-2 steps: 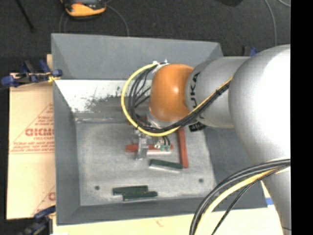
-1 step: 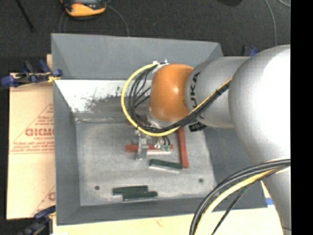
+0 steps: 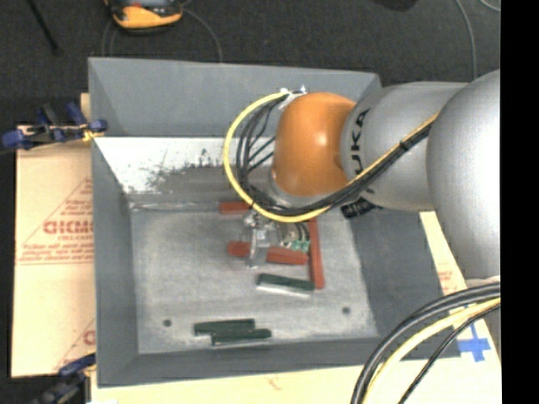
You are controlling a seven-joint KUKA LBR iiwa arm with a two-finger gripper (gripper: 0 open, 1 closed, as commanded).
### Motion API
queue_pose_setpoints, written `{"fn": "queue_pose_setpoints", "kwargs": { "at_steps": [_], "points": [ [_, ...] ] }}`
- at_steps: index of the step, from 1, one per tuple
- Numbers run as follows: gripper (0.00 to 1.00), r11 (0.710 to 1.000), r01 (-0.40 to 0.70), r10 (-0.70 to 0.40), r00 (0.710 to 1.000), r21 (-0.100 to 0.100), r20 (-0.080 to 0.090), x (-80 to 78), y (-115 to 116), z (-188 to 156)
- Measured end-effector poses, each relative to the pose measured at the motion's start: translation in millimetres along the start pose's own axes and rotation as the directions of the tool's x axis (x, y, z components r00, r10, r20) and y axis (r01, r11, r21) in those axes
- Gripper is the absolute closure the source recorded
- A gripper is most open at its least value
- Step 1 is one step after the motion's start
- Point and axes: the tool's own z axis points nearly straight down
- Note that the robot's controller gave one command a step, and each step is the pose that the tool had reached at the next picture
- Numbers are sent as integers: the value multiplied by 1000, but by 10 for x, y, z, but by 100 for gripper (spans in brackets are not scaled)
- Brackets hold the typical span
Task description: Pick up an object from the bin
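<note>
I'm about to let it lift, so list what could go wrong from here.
The jaws sit among a tight cluster of red bars near the bin's middle; they may catch two at once or none.
The orange wrist cover hides part of that cluster, so a slip could go unseen.
Lifting might drag the dark green bar alongside.

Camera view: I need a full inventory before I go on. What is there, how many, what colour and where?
bin: one, grey metal, middle of view
red bars: at least four, red-brown, clustered mid-bin beside and under the end effector, partly hidden
green piece: one, small, within that cluster, kind unclear
pale-edged bar: one, dark green, just in front of the cluster
other dark bars: apparently two, dark green, together near the front wall
handheld devices: two, orange and black, on the dark floor beyond the bin
end effector: one, metallic, low among the red bars
arm: one, silver with orange cover, from the right
</note>
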Motion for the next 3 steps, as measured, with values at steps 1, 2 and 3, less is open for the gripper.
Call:
{"fn": "queue_pose_setpoints", "kwargs": {
  "at_steps": [1, 2, 3],
  "points": [
    [100, 1000, 0, 0, 1000, 0, 0, 0, 0, 0],
    [100, 1000, -16, 16, 1000, -3, 0, 305, 178, -719],
    [100, 999, -46, 46, 999, -1, 3, 243, 76, -918]
  ]
}}
